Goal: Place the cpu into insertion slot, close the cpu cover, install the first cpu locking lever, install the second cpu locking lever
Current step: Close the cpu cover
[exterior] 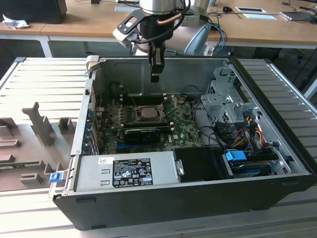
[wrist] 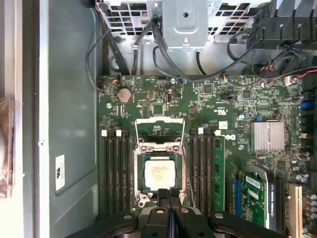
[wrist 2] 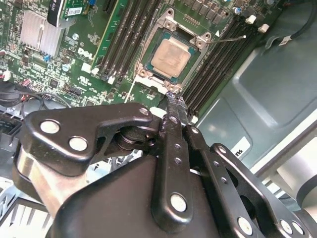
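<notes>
My end effector (exterior: 155, 77), fingers pressed together and holding nothing, hangs above the open case (exterior: 198, 74), where the cpu (wrist: 160, 173) lies in the slot (wrist: 140, 173), cover (wrist: 159, 130) flipped open beside it.

Bright, even light; computer case (exterior: 163, 203) shadowed within; cpu (wrist 2: 171, 54) gleams pale.

The power supply (exterior: 163, 167) carries 2 labels: a black one (exterior: 132, 172) with white print and symbols, and a small white sticker (exterior: 105, 161). Neither is legible. In the second wrist view a white logo (wrist 2: 84, 51) is printed on the board (wrist 2: 59, 74), and a white triangle (wrist 2: 216, 33) marks 1 corner of the insertion slot (wrist 2: 200, 40). In the first wrist view a white label (wrist: 59, 172) with a dark mark sits on the case wall (wrist: 69, 99).
</notes>
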Tool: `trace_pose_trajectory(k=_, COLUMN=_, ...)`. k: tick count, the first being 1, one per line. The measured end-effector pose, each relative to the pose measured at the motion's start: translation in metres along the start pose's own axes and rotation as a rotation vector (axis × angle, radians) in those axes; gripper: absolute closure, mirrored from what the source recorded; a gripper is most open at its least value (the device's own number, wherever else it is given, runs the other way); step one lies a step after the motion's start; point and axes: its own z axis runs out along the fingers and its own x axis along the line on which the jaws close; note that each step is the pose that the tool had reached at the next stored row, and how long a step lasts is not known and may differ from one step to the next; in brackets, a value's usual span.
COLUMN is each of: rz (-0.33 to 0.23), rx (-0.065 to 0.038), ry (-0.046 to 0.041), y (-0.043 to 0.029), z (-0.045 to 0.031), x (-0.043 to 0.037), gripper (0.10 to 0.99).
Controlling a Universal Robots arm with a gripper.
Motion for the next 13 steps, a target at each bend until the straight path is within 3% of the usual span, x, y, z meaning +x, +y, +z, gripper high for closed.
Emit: trace_pose_trajectory(k=13, rz=0.000, rx=0.000, ry=0.0001, y=0.0005, z=-0.0188, x=0.0000, gripper=0.980)
